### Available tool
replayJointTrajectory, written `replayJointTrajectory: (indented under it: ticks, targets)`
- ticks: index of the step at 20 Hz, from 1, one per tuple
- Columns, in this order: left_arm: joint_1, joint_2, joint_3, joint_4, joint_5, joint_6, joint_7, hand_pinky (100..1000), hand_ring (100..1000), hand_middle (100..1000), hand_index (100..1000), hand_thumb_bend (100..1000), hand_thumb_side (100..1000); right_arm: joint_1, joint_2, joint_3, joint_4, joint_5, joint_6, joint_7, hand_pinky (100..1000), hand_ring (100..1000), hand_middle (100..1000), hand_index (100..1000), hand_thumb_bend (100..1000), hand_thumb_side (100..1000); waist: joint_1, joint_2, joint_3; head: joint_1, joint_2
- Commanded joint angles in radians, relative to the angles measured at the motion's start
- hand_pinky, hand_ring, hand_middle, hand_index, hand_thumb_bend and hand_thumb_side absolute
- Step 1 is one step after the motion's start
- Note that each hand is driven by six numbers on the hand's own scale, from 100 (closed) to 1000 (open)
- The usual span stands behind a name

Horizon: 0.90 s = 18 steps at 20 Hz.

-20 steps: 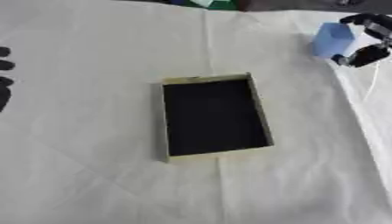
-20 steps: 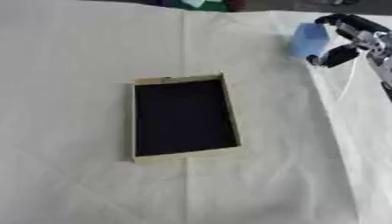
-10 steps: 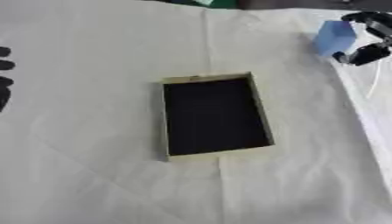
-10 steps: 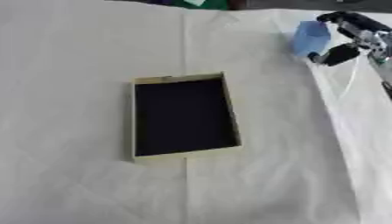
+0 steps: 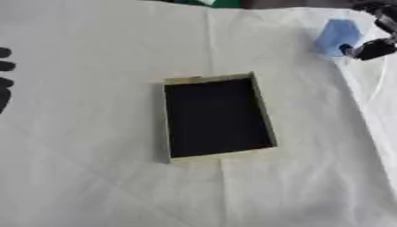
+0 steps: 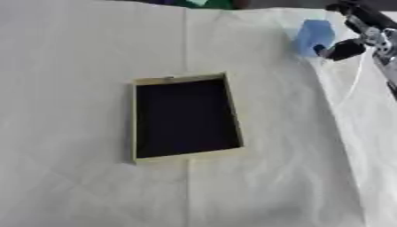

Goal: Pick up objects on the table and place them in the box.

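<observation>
Blue block (image 6: pixel 313 36) sits by the right hand (image 6: pixel 353 33), a dark fingertip (image 6: pixel 338 49) against its lower right edge. Box (image 6: pixel 184 116), dark inside with a pale rim, lies well down and left of that hand on the white cloth (image 6: pixel 77 66). Left hand (image 5: pixel 5 80) shows only as dark fingers at the left edge; their state I cannot tell.

No legible text, label, brand, number or sign found on any surface. The black shapes (image 5: pixel 5 80) at the left edge of the left eye view are the left hand's fingers (cut off by the edge).
</observation>
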Motion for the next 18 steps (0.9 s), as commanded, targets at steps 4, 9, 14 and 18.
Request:
replayJointTrajectory:
  ticks: [4, 9, 14, 18]
  targets:
    - [-0.010, 0.013, 0.006, -0.020, 0.003, -0.002, -0.005, 696, 775, 772, 904, 598, 714, -0.014, -0.060, -0.014, -0.017, 0.004, -0.003, -0.005, 960, 981, 932, 987, 331, 187, 0.010, -0.007, -0.004, -0.002, 0.008]
    - [-0.006, 0.014, 0.008, -0.024, 0.003, 0.000, -0.005, 696, 775, 772, 903, 598, 714, -0.014, -0.062, -0.016, -0.020, 0.000, -0.005, -0.008, 957, 979, 929, 986, 328, 184, 0.021, 0.005, -0.012, -0.002, 0.010]
    - [-0.007, 0.014, 0.008, -0.032, 0.005, 0.000, -0.006, 697, 775, 771, 903, 598, 714, -0.015, -0.065, -0.017, -0.021, -0.002, -0.003, -0.016, 954, 975, 925, 984, 317, 182, 0.031, 0.014, -0.018, -0.003, 0.010]
    - [-0.007, 0.014, 0.007, -0.035, 0.006, 0.001, -0.009, 697, 775, 771, 903, 598, 714, -0.013, -0.066, -0.019, -0.018, -0.006, -0.002, -0.027, 949, 969, 908, 976, 298, 180, 0.036, 0.017, -0.022, -0.004, 0.011]
